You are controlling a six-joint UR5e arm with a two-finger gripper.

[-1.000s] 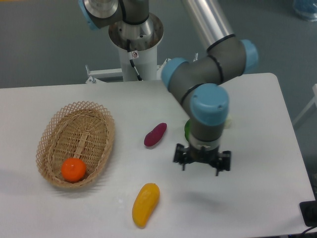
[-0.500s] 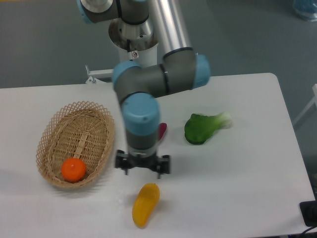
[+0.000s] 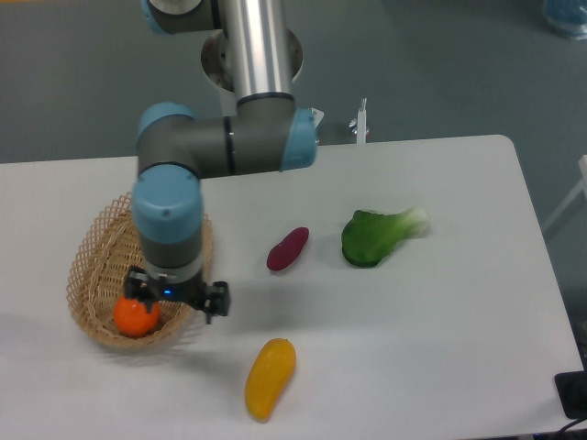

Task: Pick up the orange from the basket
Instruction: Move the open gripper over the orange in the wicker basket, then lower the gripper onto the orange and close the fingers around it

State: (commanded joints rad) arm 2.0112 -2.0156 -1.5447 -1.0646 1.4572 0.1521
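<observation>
Hand (image 3: 174,298) over basket (image 3: 94,247), fingers spread, just right of orange (image 3: 135,315). Centre over fruit, descend straight, avoid rim.

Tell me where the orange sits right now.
The orange lies in the near end of the basket at the table's left in the camera view, with the claw just to its right, above the basket.

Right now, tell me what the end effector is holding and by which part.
Nothing that can be seen. The end effector hangs over the basket, beside the orange, which lies in the basket.
</observation>
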